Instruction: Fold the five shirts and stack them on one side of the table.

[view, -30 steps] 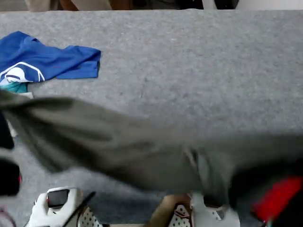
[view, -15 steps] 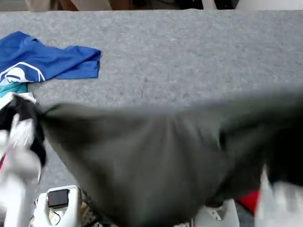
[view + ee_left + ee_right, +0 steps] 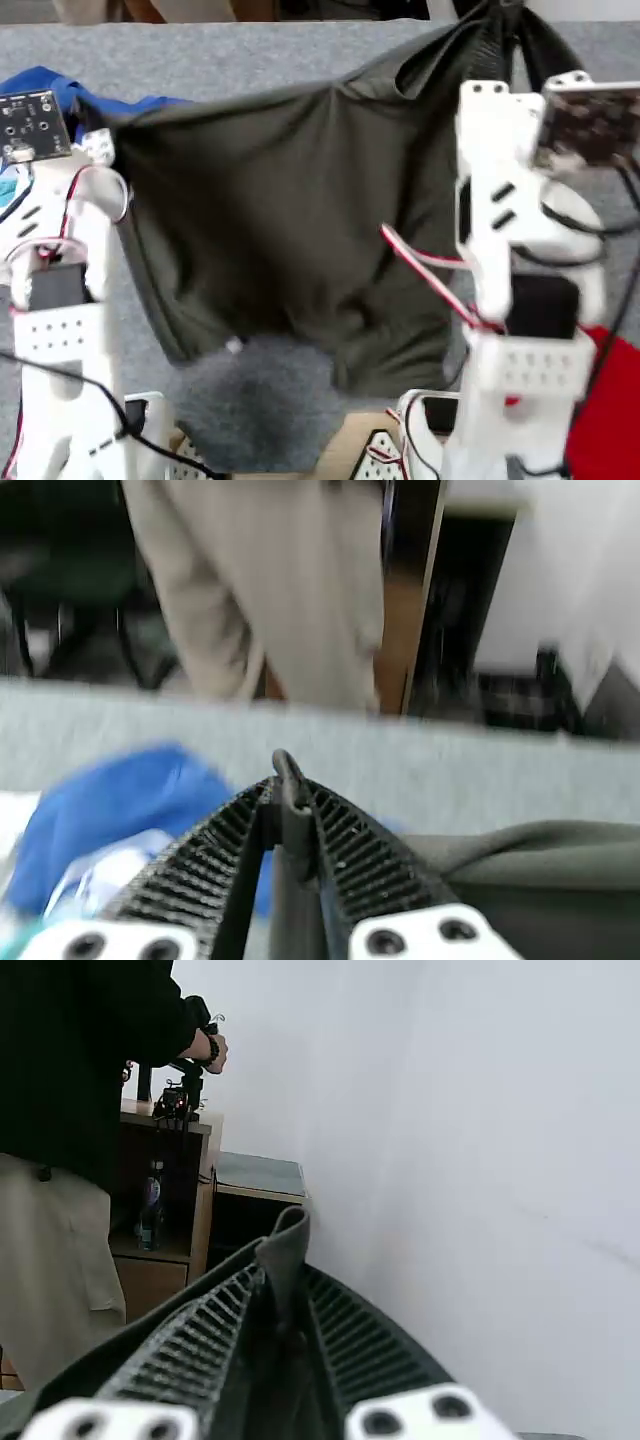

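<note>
The dark olive shirt [image 3: 290, 230] hangs above the middle of the table [image 3: 250, 50], spread like a sheet between my two arms. Its top edge runs from above the far left corner to above the far right corner, and its lower part droops in loose folds toward the near edge. My left gripper [image 3: 290, 780] is pinched tight on a thin ridge of that fabric, and my right gripper [image 3: 285, 1245] is closed on another fold of it at the higher end.

I judge the cloth to be light, soft and limp. It sags wherever I don't support it and won't hold a crease without being pressed flat. Only a little fabric sits between each pair of fingers, so a sharp tug could pull it free. The seamed edges at the shoulders or hem corners look like the surest places to grip.

A crumpled blue shirt [image 3: 40, 85] lies by the far left corner. Something red [image 3: 610, 410], probably another shirt, sits at the near right corner, partly behind my right arm [image 3: 520, 250].
</note>
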Controlling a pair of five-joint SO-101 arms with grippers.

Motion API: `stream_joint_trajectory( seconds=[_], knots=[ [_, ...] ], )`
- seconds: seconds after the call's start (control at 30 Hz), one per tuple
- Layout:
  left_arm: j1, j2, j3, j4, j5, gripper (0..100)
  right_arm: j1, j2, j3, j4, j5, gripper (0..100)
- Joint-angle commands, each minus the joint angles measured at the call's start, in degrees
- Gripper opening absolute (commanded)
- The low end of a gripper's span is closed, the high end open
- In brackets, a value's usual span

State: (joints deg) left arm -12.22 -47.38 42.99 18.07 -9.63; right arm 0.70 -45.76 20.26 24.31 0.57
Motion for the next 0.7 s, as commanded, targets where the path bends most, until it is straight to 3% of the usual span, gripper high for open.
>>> stream_joint_trajectory(
  seconds=[0.0, 0.37, 0.57, 0.67],
  knots=[
    [2.3, 4.9, -1.6, -8.8, -0.8, 2, -0.8, 3.5, 2.9, -8.4, -0.4, 0.4],
    [6.7, 12.4, -10.8, -5.5, -0.7, 2, -0.5, 13.8, -3.0, -7.1, -0.1, 0.4],
    [6.3, 12.4, -11.0, 5.3, -0.8, 2, -0.4, 6.0, -3.1, 9.9, 0.4, 0.5],
    [6.2, 12.4, -10.5, 9.0, -0.8, 2, -0.7, 0.9, -3.0, 19.7, 5.5, 0.5]
  ],
)
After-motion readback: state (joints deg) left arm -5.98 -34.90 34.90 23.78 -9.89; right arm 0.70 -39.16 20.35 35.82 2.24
